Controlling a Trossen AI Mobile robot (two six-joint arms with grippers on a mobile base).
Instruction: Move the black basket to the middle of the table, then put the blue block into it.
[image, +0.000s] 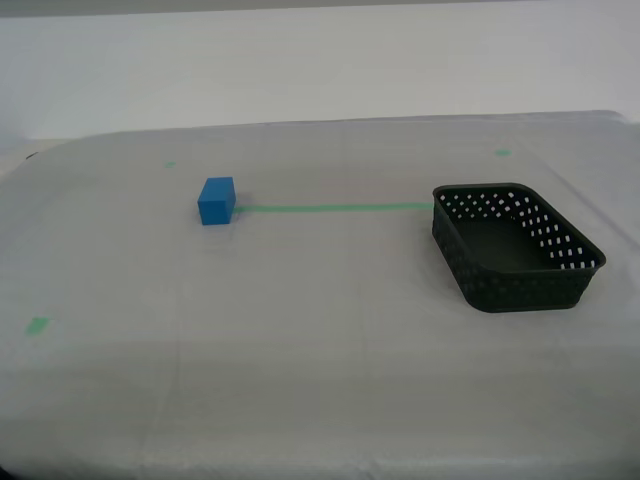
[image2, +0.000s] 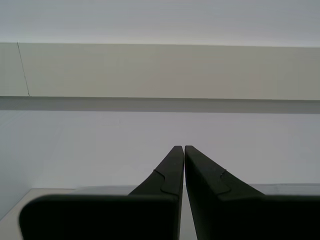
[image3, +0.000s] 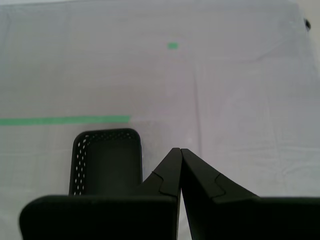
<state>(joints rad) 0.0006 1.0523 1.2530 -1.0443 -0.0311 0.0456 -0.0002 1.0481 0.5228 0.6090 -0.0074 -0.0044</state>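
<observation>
Cloth-covered table (image: 300, 380), blue block (image: 216, 200), black basket (image: 515, 246) (well apart)

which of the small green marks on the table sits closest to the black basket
The green mark toward the exterior view's far right, just beyond the black basket. The other two marks lie over on the exterior view's left, past the blue block.

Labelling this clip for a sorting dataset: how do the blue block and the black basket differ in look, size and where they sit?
The blue block is a solid, plain-faced bright blue cube; the black basket is an open, empty container with walls full of round holes. The block is far smaller than the basket. The block sits at the green tape line's end toward the exterior view's left, the basket at its other end. Both rest on the table, untouched.
</observation>
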